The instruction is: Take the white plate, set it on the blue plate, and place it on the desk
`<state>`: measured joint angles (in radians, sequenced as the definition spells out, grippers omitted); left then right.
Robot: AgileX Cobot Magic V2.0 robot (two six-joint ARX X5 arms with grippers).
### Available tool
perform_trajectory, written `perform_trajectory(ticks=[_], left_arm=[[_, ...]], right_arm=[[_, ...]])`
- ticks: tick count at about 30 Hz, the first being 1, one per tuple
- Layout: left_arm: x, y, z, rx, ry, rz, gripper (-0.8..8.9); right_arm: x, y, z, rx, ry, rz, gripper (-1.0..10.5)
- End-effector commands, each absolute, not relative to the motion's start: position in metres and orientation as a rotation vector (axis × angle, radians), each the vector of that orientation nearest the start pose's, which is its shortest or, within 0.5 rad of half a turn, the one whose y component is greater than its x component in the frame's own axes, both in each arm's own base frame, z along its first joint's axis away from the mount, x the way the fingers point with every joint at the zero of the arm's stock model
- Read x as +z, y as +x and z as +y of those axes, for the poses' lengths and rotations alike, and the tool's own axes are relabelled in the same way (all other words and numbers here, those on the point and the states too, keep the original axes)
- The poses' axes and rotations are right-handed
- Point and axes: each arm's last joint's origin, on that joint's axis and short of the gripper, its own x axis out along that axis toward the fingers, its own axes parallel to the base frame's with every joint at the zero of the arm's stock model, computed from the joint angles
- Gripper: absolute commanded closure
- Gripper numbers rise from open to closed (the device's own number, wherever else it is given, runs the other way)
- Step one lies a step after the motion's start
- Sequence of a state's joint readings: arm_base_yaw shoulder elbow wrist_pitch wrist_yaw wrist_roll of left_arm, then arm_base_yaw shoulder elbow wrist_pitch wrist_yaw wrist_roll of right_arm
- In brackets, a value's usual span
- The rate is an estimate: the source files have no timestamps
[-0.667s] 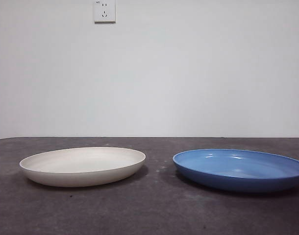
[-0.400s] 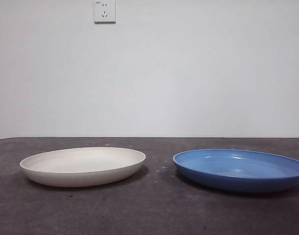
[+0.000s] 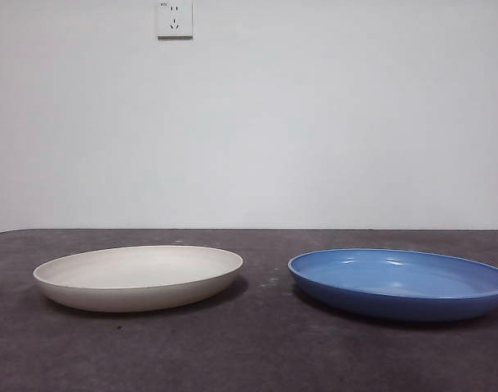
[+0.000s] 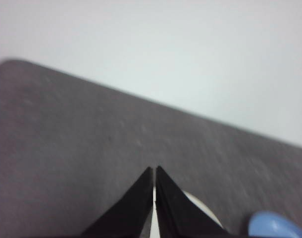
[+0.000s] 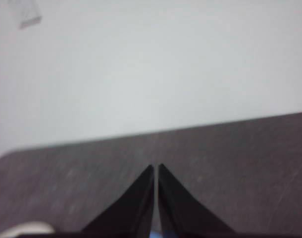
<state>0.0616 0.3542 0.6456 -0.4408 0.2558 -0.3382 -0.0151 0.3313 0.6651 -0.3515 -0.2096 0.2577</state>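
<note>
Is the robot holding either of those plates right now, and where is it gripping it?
Nothing is held. The white plate and the blue plate both lie apart on the desk; the left gripper and right gripper are shut on nothing.

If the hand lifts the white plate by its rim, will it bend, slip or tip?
The white plate looks rigid, so it probably will not bend. Its matte surface may give better grip than the glossy blue plate would. It is wide and shallow, so held at one edge it will likely tilt downward. It sits flat on the desk, so rolling seems unlikely.

white plate [image 3: 138, 278] left — blue plate [image 3: 400, 283] right
</note>
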Motion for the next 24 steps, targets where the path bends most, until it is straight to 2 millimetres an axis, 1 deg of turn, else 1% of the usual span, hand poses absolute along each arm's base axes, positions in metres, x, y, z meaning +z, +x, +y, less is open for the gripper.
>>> perform_trajectory(ticks=[1, 6, 11, 14, 19, 21, 24], left_arm=[[0.323, 0.089, -0.003, -0.211, -0.294, 0.224, 8.04], [0.340, 0.100, -0.005, -0.312, -0.226, 0.370, 8.04], [0.348, 0.111, -0.010, -0.475, -0.228, 0.481, 8.04], [0.346, 0.116, -0.014, -0.560, -0.232, 0.546, 8.04], [0.332, 0.118, -0.019, -0.627, -0.201, 0.701, 8.04], [0.329, 0.118, -0.021, -0.646, -0.186, 0.735, 8.04], [0.329, 0.119, -0.023, -0.660, -0.178, 0.734, 8.04]], right_arm=[[0.342, 0.082, 0.006, 0.238, 0.175, 0.136, 9.4], [0.359, 0.093, 0.009, 0.349, 0.120, 0.328, 9.4], [0.363, 0.106, 0.012, 0.460, 0.121, 0.478, 9.4], [0.359, 0.112, 0.014, 0.536, 0.127, 0.565, 9.4], [0.346, 0.119, 0.020, 0.614, 0.119, 0.713, 9.4], [0.343, 0.120, 0.022, 0.637, 0.109, 0.752, 9.4], [0.340, 0.121, 0.026, 0.666, 0.104, 0.785, 9.4]])
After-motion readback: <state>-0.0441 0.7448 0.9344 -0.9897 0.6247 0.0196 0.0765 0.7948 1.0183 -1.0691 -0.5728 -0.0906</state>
